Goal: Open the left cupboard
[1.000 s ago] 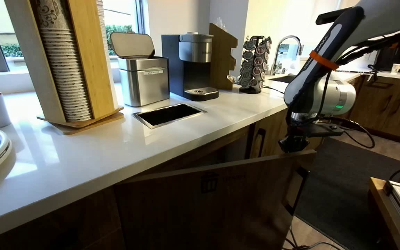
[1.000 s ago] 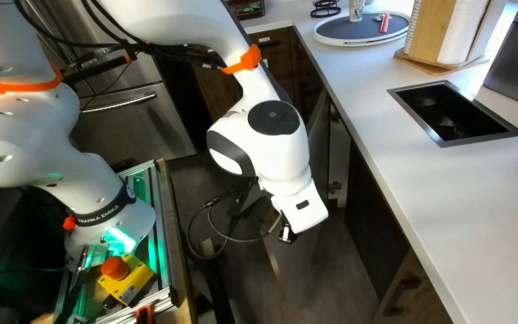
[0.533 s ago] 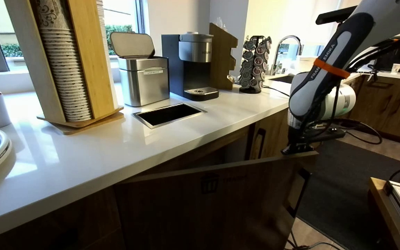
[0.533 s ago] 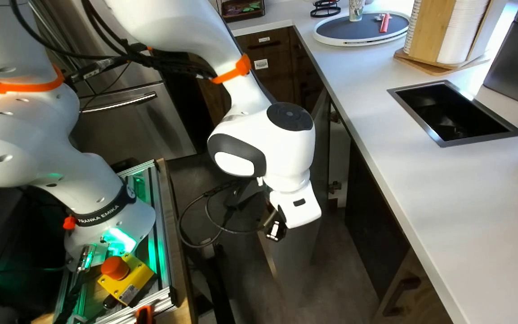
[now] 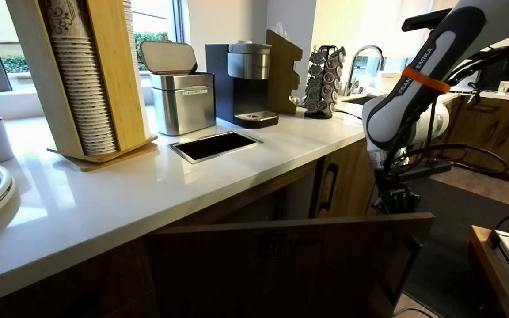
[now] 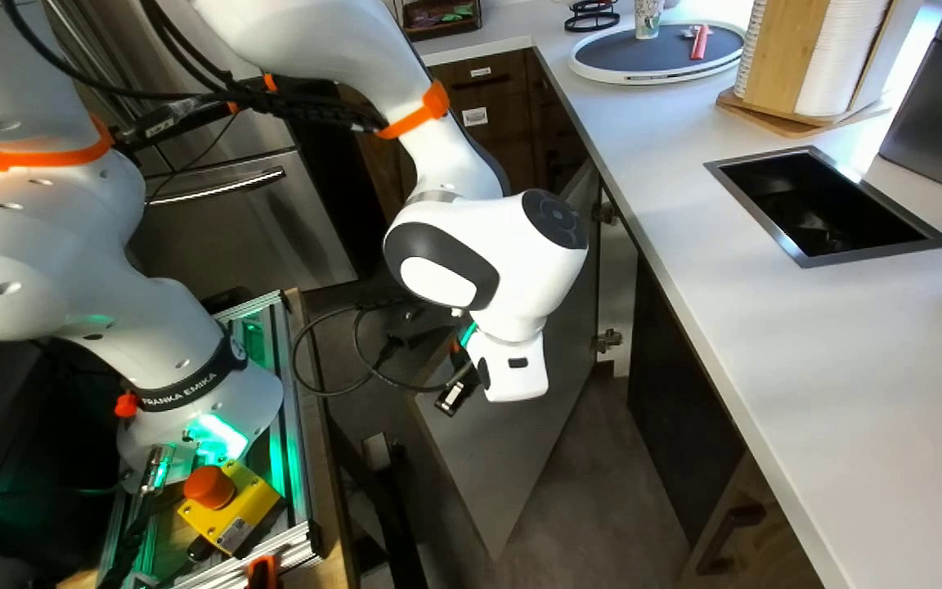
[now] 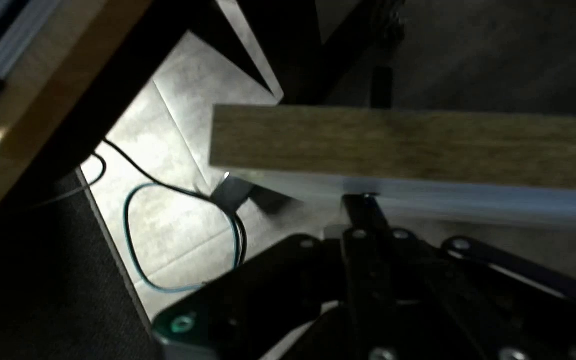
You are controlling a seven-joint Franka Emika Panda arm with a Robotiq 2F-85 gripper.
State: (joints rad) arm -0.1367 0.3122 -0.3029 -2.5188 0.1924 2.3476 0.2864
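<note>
The left cupboard (image 5: 254, 269) is a wood-grain door standing well open, its slim black handle (image 5: 405, 274) near its free edge. In an exterior view its pale inner face (image 6: 512, 474) is seen from above. In the wrist view its wooden top edge (image 7: 408, 145) runs across, with the pale inner face just below. My gripper (image 5: 396, 203) is at the inner side of the door near the free end, partly hidden by the door's top. In the wrist view my gripper (image 7: 363, 197) has its fingertips together, empty, at or against the inner face. Contact is hard to tell.
The matching wood door (image 5: 347, 176) with a black handle stays shut beside the opening. The white countertop (image 6: 757, 343) with a sunk bin opening (image 6: 831, 204) lies above. The robot's stand (image 6: 311, 425) is opposite. Cables (image 7: 133, 240) lie on the floor.
The door has swung further out, away from the counter and toward the robot's stand. My gripper has moved outward with it.
</note>
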